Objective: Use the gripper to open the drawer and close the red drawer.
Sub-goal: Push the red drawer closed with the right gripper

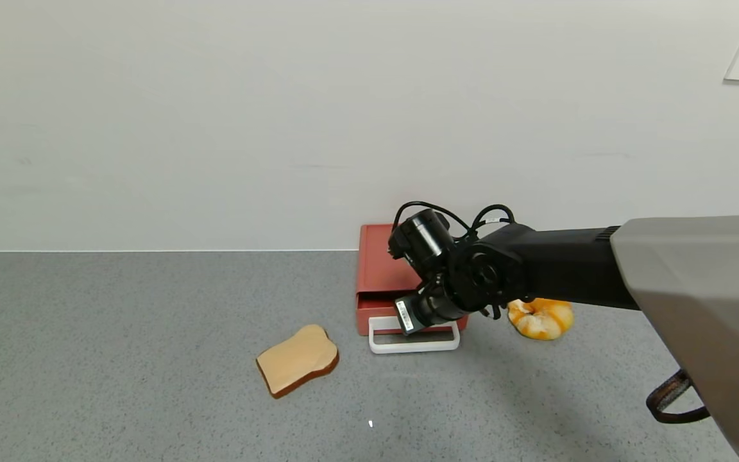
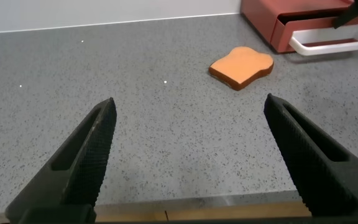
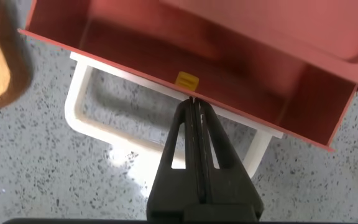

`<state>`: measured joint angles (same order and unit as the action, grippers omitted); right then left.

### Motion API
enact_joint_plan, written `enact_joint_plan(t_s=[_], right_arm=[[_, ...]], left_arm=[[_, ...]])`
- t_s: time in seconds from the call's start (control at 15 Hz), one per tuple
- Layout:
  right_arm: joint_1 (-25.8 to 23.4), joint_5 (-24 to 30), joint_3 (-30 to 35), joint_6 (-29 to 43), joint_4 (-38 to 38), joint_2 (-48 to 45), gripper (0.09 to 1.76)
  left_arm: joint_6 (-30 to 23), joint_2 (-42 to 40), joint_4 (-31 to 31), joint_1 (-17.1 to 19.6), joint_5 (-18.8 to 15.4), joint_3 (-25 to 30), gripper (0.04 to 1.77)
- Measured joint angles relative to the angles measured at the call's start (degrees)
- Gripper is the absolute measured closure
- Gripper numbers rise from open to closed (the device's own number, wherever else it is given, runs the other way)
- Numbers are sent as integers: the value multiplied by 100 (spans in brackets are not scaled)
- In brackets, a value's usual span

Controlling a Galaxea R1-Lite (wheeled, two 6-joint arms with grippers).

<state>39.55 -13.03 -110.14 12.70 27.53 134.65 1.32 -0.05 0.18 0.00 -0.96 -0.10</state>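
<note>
My left gripper (image 2: 188, 155) is parked well above the counter (image 1: 119, 359), fingers spread wide with nothing between them, well apart from the work. It's the far arm; not a candidate.

Moving right: bread slice (image 1: 297, 367) lies flat on the counter, near the box's front left corner, not touching it.

Then the red drawer (image 1: 408, 316): tray is slid partly out of the red box (image 1: 377, 266), white loop handle (image 1: 414, 339) on its front, facing me. The handle's long axis runs side to side; slide axis runs front to back, toward the wall.

My right gripper (image 3: 194, 134) is the near one, reaching in from the right, fingers pressed together, pinching nothing. The tips sit at the tray's front lip, just above the handle bar, about mid-width. I can't tell whether they are in contact.

My read: drawer already open, so closing is next. That needs a straight push along the slide axis, away from me.

Orange pastry (image 1: 541, 317) sits right of the box, partly behind my arm.
</note>
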Motion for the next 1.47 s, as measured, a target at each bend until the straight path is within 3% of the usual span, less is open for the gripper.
enact_joint_plan(t_s=[1.47], right_arm=[[-206, 20, -210, -174, -853, 372, 173]], left_arm=[[0, 0, -2, 0, 0, 0, 9]])
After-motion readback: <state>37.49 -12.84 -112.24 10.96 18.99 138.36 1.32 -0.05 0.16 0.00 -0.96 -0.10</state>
